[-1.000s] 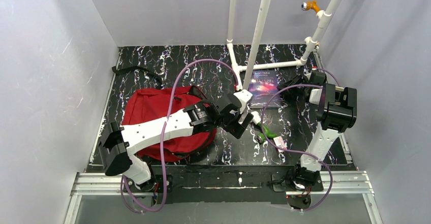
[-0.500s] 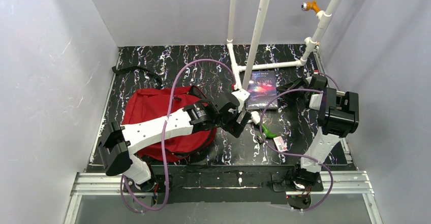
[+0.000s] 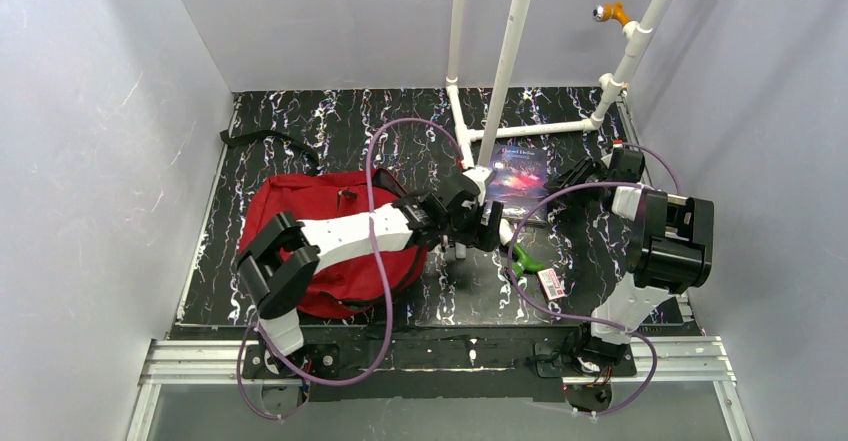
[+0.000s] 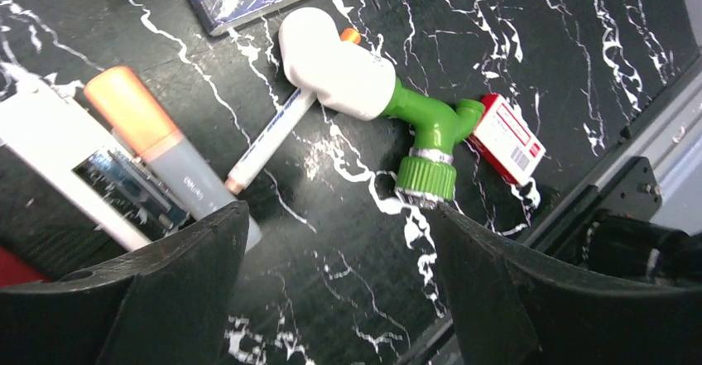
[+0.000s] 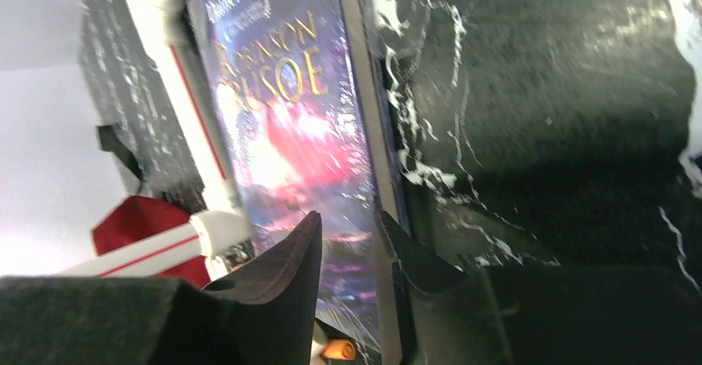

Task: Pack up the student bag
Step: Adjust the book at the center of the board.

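While the student bag (image 3: 290, 201) lies red at the near left of the table, partly under the left arm, the left gripper (image 4: 335, 212) hangs wide open, holding nothing, over a marker (image 4: 153, 137), a pen (image 4: 266, 143) and a green-and-white tap (image 4: 364, 79). Beyond, the right gripper (image 5: 348, 220) stands narrow astride the edge of a book (image 5: 281, 117); whether it pinches cannot be told.
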